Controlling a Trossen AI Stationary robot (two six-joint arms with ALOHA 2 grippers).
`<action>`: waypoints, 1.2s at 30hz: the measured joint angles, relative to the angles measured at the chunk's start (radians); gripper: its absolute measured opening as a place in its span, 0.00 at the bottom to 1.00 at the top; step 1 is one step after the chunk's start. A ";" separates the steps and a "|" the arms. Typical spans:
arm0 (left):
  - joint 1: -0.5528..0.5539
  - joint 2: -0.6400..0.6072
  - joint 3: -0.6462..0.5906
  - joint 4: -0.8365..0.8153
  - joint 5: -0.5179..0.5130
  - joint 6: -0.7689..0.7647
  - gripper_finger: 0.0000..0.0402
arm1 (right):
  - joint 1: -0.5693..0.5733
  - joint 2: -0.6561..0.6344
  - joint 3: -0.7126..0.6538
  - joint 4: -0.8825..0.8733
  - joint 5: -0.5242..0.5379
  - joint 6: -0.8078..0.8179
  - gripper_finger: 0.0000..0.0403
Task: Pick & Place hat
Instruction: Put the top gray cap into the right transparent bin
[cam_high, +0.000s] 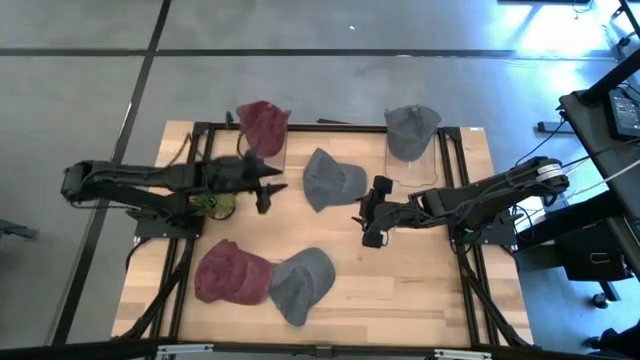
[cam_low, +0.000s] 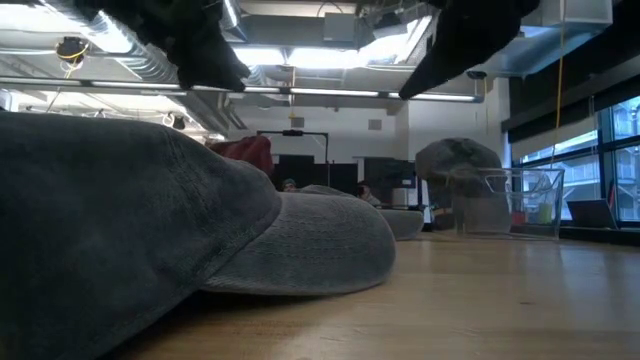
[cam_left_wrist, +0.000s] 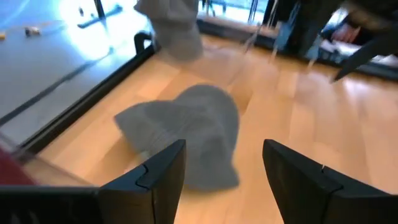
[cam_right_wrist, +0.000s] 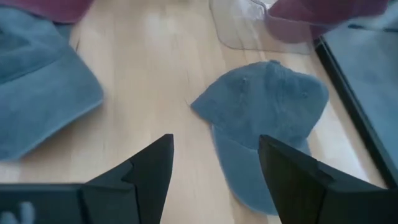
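A grey cap (cam_high: 332, 180) lies flat on the wooden table's middle, between my two grippers. My left gripper (cam_high: 268, 192) hovers to its left, open; the left wrist view shows the cap (cam_left_wrist: 186, 134) ahead of the open fingers (cam_left_wrist: 224, 155). My right gripper (cam_high: 371, 226) hovers to the cap's right and a little nearer, open; the cap (cam_right_wrist: 267, 118) lies ahead of it (cam_right_wrist: 216, 149). A red hat (cam_high: 262, 125) and a grey hat (cam_high: 411, 130) each sit on a clear stand at the far side.
A red cap (cam_high: 230, 272) and another grey cap (cam_high: 300, 283) lie side by side near the table's near edge; that grey cap fills the low view's foreground (cam_low: 150, 250). A green object (cam_high: 213, 205) sits under the left arm. Bare wood (cam_high: 420, 280) lies near right.
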 joint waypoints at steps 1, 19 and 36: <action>-0.033 0.000 -0.029 0.058 -0.033 -0.015 0.52 | -0.009 0.000 -0.012 0.006 0.001 0.032 0.58; -0.250 0.001 -0.189 0.414 -0.143 0.039 0.52 | -0.292 0.058 0.016 0.114 -0.218 0.003 0.58; -0.239 0.001 -0.189 0.418 -0.144 0.045 0.52 | -0.465 0.438 0.061 0.291 -0.426 -0.358 0.58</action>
